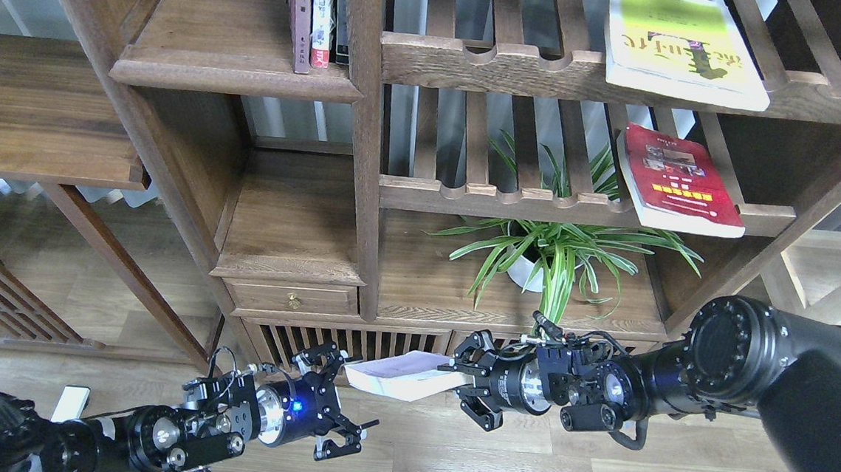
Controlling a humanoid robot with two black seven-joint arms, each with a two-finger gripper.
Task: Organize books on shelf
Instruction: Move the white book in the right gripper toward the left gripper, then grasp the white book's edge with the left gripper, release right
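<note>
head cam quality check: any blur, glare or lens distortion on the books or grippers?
Head view: sharp throughout, no motion blur on the left gripper or the right gripper holding the pale book. Soft daylight glare on the yellow-green book, characters readable. The red book is evenly lit. Wide-angle distortion: bookcase uprights splay outward. Blue LED glows on the left wrist.
</note>
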